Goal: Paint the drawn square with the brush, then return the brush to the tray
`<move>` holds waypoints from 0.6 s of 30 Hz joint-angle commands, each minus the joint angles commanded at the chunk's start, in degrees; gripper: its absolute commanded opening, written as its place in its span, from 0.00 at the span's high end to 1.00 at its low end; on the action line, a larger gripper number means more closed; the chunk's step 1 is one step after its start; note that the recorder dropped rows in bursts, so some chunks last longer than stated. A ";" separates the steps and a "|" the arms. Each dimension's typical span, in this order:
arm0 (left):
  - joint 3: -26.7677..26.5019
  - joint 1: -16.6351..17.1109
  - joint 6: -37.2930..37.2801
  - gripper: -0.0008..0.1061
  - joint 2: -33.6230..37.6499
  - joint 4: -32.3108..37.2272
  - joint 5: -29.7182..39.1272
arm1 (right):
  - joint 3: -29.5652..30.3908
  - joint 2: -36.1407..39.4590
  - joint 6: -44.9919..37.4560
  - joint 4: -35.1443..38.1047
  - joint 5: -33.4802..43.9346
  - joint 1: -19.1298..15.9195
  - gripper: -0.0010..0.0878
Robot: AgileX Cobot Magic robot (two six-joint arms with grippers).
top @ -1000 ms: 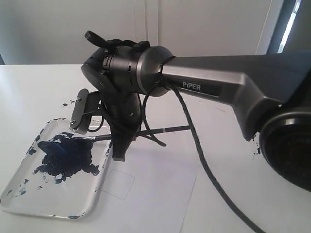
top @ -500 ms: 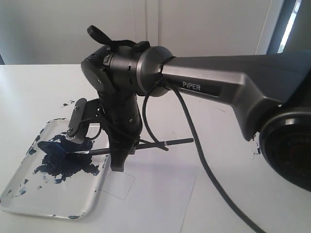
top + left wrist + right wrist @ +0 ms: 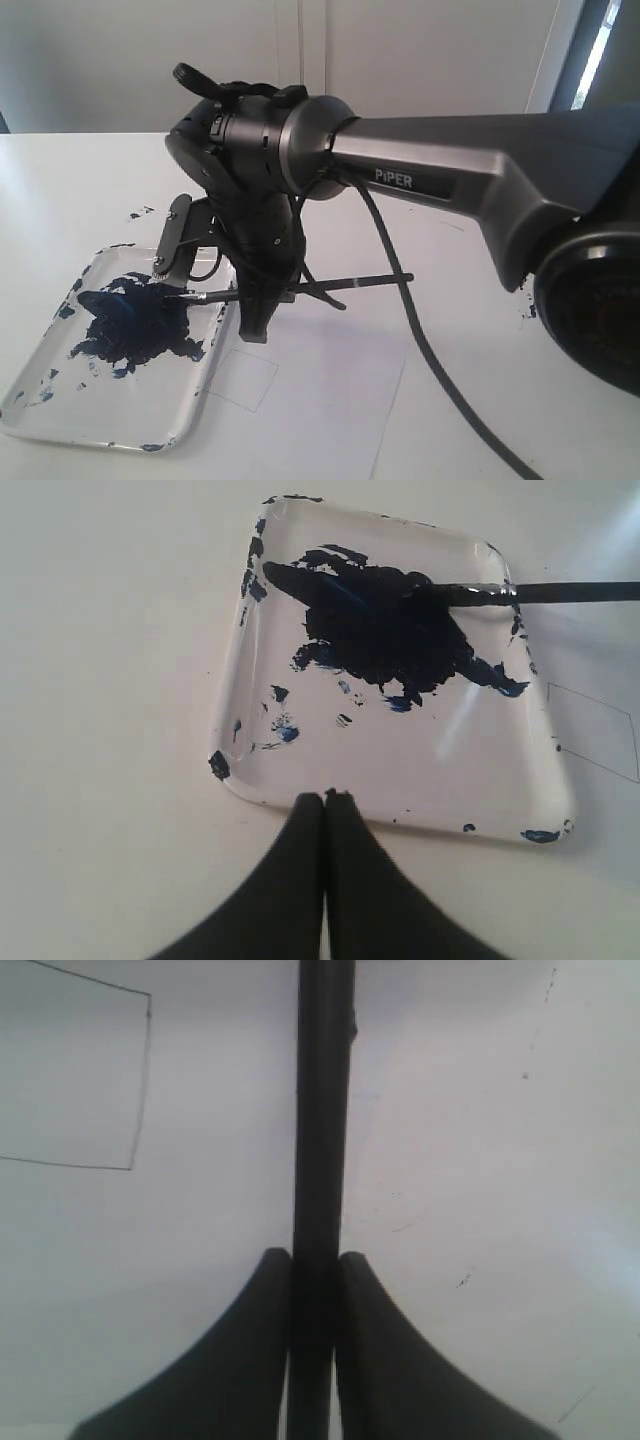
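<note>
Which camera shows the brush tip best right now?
Left wrist view: the brush crosses the tray rim, tip in the dark paint, unobstructed. The exterior view shows it partly behind the right gripper; the right wrist view shows only the handle between the fingers.

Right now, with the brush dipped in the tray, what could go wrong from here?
1. The brush tip sits in the pooled blue paint; overloaded, it could drip on the paper before reaching the drawn square.
2. The right gripper pinches only the thin handle, so the brush might pivot under pressure.
</note>
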 joint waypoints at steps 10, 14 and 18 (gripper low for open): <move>0.00 0.00 0.00 0.96 0.00 0.00 0.00 | 0.00 -0.44 2.86 -2.80 -1.00 0.58 0.99; 0.00 0.00 0.00 0.96 0.00 0.00 0.00 | 0.00 -0.10 3.27 -4.91 -1.55 0.58 0.99; 0.00 0.00 0.00 0.96 0.00 0.00 0.00 | 0.00 1.02 5.37 -9.07 -1.45 0.58 0.99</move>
